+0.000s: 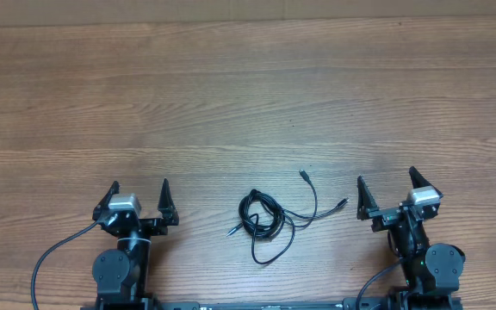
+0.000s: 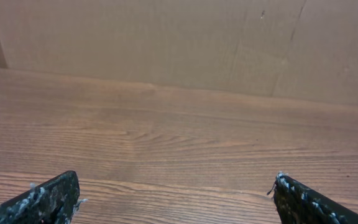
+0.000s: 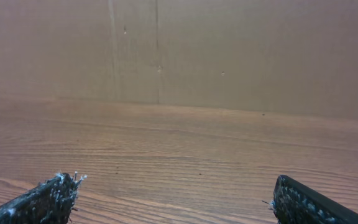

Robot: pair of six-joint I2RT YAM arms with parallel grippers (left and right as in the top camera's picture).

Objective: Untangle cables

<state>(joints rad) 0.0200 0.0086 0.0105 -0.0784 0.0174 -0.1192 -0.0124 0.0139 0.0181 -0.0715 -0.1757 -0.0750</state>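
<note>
Between the empty, wide-open left end effector and right end effector, the limp, light cables seem best pinched near a plug.

The table is warm reddish-brown, streaked with long darker wood grain. On it, the cables are plain black. The left end effector and right end effector are black, their fingers flecked white. Behind the table, the wall is dull tan.
</note>
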